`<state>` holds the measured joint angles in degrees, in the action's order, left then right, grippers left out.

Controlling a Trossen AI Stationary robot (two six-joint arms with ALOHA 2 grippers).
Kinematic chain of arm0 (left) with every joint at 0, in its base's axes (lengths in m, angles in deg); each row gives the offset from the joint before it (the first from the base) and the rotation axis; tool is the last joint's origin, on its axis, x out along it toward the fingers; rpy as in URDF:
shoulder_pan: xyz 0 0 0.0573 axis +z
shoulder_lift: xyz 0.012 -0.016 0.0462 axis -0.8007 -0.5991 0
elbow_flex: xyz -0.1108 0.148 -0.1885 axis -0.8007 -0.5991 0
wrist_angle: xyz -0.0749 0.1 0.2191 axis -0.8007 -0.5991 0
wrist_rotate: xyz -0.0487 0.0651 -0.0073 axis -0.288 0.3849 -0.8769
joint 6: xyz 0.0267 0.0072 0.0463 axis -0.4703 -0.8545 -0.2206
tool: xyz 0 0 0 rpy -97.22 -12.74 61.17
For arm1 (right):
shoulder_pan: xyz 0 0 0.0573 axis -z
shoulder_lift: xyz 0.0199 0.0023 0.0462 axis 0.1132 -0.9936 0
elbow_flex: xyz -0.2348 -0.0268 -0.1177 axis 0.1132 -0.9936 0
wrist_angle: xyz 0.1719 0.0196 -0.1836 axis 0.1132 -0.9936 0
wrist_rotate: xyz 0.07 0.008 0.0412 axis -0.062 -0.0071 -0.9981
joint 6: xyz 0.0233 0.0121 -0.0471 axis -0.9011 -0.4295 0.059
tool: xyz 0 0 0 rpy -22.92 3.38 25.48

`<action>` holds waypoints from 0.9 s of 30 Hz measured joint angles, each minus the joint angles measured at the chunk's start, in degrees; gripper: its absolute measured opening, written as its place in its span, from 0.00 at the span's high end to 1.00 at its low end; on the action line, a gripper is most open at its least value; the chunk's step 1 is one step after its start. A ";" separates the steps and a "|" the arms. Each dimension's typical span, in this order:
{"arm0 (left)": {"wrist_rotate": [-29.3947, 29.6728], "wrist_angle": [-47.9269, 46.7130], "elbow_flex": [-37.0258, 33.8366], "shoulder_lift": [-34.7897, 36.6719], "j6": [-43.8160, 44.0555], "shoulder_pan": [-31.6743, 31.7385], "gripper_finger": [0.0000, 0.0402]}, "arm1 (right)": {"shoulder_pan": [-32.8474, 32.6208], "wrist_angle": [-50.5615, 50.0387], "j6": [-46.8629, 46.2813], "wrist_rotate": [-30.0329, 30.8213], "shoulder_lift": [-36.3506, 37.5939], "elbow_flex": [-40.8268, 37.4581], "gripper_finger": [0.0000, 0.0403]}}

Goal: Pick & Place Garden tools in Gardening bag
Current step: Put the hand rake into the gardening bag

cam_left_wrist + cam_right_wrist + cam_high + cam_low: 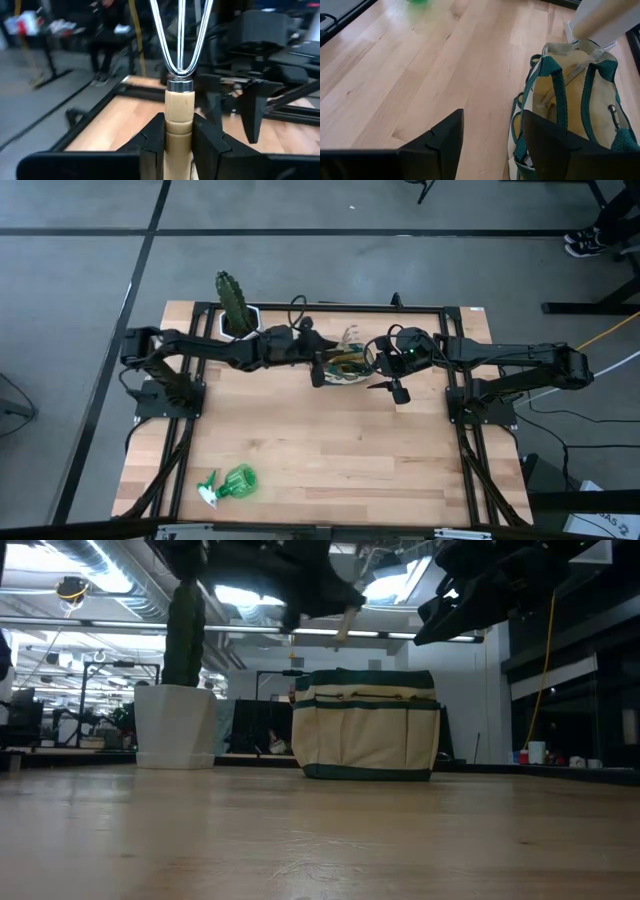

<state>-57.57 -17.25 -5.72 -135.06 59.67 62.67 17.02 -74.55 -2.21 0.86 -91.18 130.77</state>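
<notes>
A green cactus (232, 296) in a white hexagonal pot (175, 727) stands on the wooden table (330, 450).

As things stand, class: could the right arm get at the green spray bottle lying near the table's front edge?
Probably yes. The right gripper is open and empty beside the gardening bag, and bare table lies between it and the spray bottle, though it's a long diagonal stretch.

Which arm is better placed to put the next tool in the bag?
Left. The left gripper is shut on the rake and sits at the bag in the high view. The right gripper is open and empty beside the bag; the spray bottle lies far off.
</notes>
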 joint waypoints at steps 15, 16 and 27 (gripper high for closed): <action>-3.20 11.53 0.03 -4.71 -5.17 1.12 0.84 | 0.02 0.07 0.00 0.00 0.00 0.01 0.50; -3.19 11.77 0.04 -4.71 -5.58 1.02 0.84 | 0.00 0.07 0.00 0.00 0.00 0.01 0.50; -3.07 12.90 0.04 -4.71 -5.67 1.00 0.84 | 0.00 0.07 0.00 0.00 0.00 0.00 0.50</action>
<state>-60.64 -4.34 -5.68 -139.77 54.00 63.67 17.02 -74.48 -2.21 0.86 -91.18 130.77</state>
